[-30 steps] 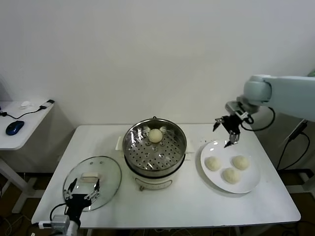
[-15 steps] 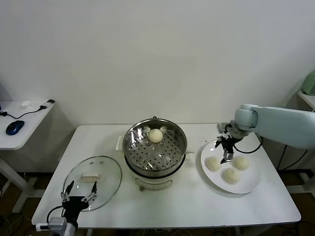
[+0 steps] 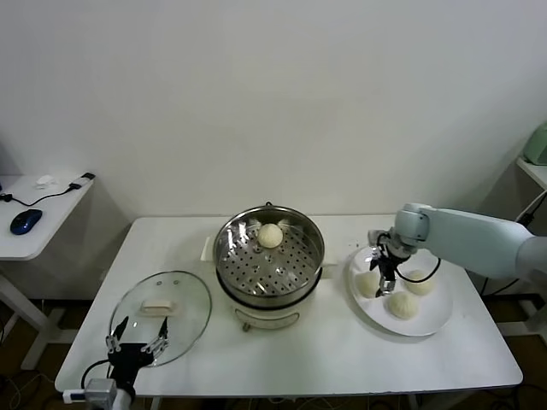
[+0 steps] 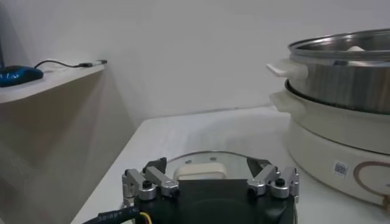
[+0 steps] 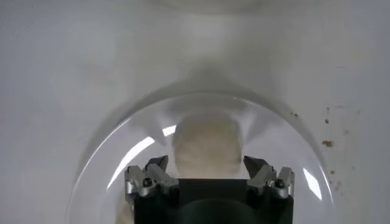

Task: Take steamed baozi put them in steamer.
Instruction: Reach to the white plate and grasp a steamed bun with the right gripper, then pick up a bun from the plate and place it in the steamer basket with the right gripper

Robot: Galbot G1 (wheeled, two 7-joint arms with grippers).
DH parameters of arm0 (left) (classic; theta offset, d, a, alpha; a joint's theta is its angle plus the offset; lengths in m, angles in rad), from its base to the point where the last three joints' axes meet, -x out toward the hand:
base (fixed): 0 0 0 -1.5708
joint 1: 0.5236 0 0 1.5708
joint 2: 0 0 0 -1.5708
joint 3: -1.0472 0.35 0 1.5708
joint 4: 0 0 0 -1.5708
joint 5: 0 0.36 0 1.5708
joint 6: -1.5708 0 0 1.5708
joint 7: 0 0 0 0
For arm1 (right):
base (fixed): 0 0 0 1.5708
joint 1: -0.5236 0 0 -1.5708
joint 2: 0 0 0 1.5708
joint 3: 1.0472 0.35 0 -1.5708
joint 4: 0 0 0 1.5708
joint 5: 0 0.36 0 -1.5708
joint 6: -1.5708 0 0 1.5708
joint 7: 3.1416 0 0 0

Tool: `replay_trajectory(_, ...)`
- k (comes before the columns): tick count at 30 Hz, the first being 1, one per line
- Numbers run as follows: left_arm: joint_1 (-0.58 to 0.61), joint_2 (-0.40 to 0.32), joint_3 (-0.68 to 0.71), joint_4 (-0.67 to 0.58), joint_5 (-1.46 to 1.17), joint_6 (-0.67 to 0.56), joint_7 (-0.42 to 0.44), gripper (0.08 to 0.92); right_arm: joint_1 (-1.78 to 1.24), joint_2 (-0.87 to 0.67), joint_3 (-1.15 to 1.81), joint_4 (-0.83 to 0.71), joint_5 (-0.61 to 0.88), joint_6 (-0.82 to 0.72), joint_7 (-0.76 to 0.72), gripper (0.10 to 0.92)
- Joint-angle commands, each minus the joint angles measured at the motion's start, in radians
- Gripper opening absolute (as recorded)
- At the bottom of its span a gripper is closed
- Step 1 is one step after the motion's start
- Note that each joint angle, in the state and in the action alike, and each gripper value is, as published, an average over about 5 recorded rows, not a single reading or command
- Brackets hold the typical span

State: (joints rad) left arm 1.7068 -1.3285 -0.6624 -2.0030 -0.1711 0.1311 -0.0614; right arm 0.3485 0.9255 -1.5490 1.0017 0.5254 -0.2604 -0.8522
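At the far left, a side desk (image 3: 38,201) carries a blue mouse (image 3: 25,221) and a cable. On the white table (image 3: 291,354), the left gripper (image 3: 137,335) waits at the near left edge, its fingers (image 4: 145,184) spread wide and holding nothing. Just beyond it lies the glass lid (image 3: 161,316), flat on the table with its white handle up.

In the middle of the table stands the steamer (image 3: 268,265), a shiny steel pot on a white base. One baozi in the steamer (image 3: 270,235) sits on the perforated tray, toward the far side of it.

To the right of the steamer is the white plate (image 3: 432,320), holding three more buns. The right gripper (image 3: 382,275) is down over the left part of the plate, with its arm reaching in from the right. Its jaws straddle the leftmost baozi (image 3: 368,284), one finger on each side; the right wrist view shows that bun between the two fingertips (image 5: 148,176) with a little room on both sides, so the fingers are spread and not pinching it. The far-right baozi (image 3: 419,282) and the near baozi (image 3: 402,305) lie on the plate just beside it, untouched.
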Motion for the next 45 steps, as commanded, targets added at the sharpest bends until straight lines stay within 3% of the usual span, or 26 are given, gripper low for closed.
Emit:
replay_trajectory(1,0.001,0.002,0.000,0.001,0.001,-0.001,-0.001,0.823,-0.064,0.016,0.066,-0.056,-0.023,-0.009,0.023,0.746)
replay_trajectory(9,0.009,0.003,-0.003,-0.012,0.002,0.001,-0.004,0.823,0.000,0.000,0.045,-0.003,-0.025,0.011,-0.018,0.672)
replay_trajectory(15,0.020,0.003,-0.002,-0.033,0.002,0.003,-0.004,0.823,0.295,-0.013,-0.120,0.093,0.055,0.057,-0.138,0.670)
replay_trajectory(21,0.021,0.008,0.008,-0.044,0.006,0.005,-0.003,0.823,0.630,0.066,-0.234,0.153,0.283,0.056,-0.229,0.670)
replay_trajectory(27,0.018,0.011,0.018,-0.058,0.010,0.012,-0.001,0.823,0.816,0.244,-0.195,0.279,0.539,-0.063,-0.191,0.673)
replay_trajectory(34,0.014,0.010,0.024,-0.069,0.009,0.013,0.001,0.823,0.693,0.442,-0.107,0.349,0.651,-0.204,-0.009,0.670)
replay_trajectory(45,0.022,0.000,0.022,-0.079,0.008,0.013,0.003,0.823,0.353,0.589,-0.076,0.161,0.516,-0.274,0.119,0.670)
